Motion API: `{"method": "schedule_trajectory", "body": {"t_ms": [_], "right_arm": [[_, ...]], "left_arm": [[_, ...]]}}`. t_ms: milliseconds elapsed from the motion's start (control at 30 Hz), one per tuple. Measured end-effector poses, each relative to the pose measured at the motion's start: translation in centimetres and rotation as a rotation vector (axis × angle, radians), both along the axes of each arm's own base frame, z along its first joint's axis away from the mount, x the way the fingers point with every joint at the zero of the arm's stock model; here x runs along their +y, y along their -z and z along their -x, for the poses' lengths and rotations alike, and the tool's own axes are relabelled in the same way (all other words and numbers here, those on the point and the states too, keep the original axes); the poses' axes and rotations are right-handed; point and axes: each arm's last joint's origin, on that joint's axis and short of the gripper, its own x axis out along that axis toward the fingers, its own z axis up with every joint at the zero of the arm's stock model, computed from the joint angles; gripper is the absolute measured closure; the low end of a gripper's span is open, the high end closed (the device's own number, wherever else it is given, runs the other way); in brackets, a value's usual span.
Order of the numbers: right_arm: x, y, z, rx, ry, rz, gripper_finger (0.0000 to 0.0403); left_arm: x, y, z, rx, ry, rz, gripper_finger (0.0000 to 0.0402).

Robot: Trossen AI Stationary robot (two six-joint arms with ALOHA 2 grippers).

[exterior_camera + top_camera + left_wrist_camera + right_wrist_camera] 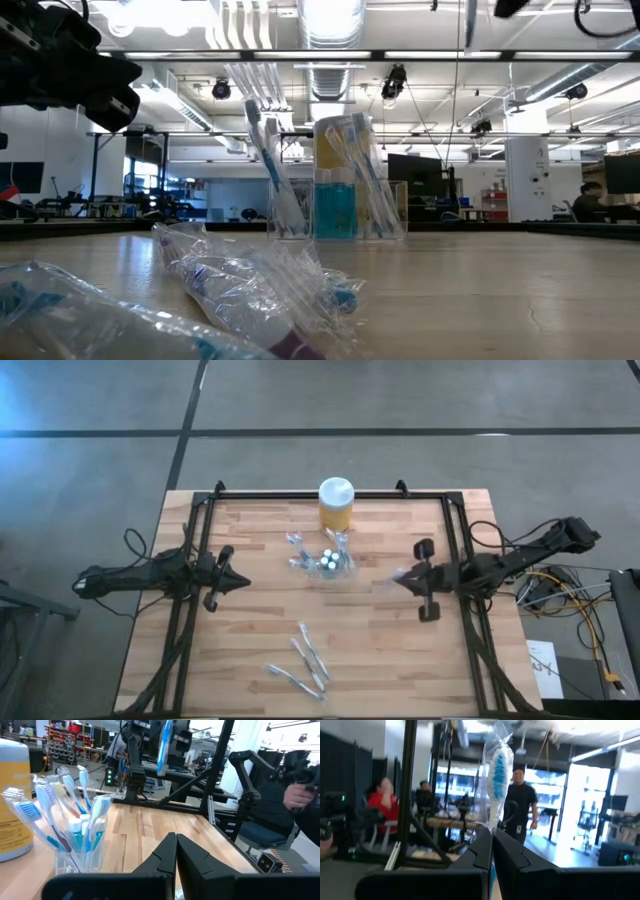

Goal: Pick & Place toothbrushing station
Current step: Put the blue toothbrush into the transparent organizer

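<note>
A small clear holder [325,560] stands upright mid-table with several blue-and-white toothbrushes and white-capped pieces in it. It also shows in the low view [335,205] and the left wrist view [75,850]. Several wrapped toothbrushes [303,660] lie flat near the front edge. My right gripper [402,578], right of the holder, is shut on a toothbrush in a clear wrapper [498,767]. My left gripper [238,582] is shut and empty, left of the holder, above the table. My right gripper pinches the wrapped toothbrush between its two fingers, at the handle just below the head [492,831]. The fingers lie level and point toward the table's left. The blue-and-white head sticks up past the fingertips, clear of the table. The rest of the handle hangs down below the fingers.
A yellow jar with a white lid [336,503] stands just behind the holder at the far edge. Black frame rails [195,550] run along the table's left, right and far sides. People stand and sit in the room beyond the table [520,800].
</note>
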Motion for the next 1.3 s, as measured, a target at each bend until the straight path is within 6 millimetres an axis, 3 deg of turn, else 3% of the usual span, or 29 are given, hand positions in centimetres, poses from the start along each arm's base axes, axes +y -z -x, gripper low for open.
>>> {"method": "schedule_trajectory", "body": {"t_ms": [167,367,567,733,967,1133,1300], "right_arm": [[-0.8,3.1,2.0,-0.05,0.004,-0.028,0.0395],[-1.3,4.7,3.2,-0.076,0.004,-0.06,0.0395],[-1.5,4.8,3.1,-0.073,0.039,-0.116,0.0395],[-1.0,2.2,1.2,-0.116,0.07,-0.146,0.0395],[-0.7,-0.2,-4.1,-0.093,0.214,-0.004,0.0395],[-2.3,1.0,-6.3,-0.12,0.281,0.013,0.0395],[-4.7,4.4,-7.3,-0.046,0.35,-0.059,0.0395]], "left_arm": [[0.0,0.0,0.0,0.0,-0.002,0.0,0.0388],[0.0,0.0,0.0,0.0,-0.002,0.003,0.0388],[0.1,0.0,0.0,0.001,-0.018,0.004,0.0388],[0.1,0.0,0.0,0.001,-0.021,0.001,0.0388],[0.1,0.0,0.0,0.0,-0.021,0.004,0.0388],[0.1,0.0,0.0,0.0,-0.021,0.005,0.0388],[0.1,0.0,0.0,0.0,-0.021,0.004,0.0388]]}}
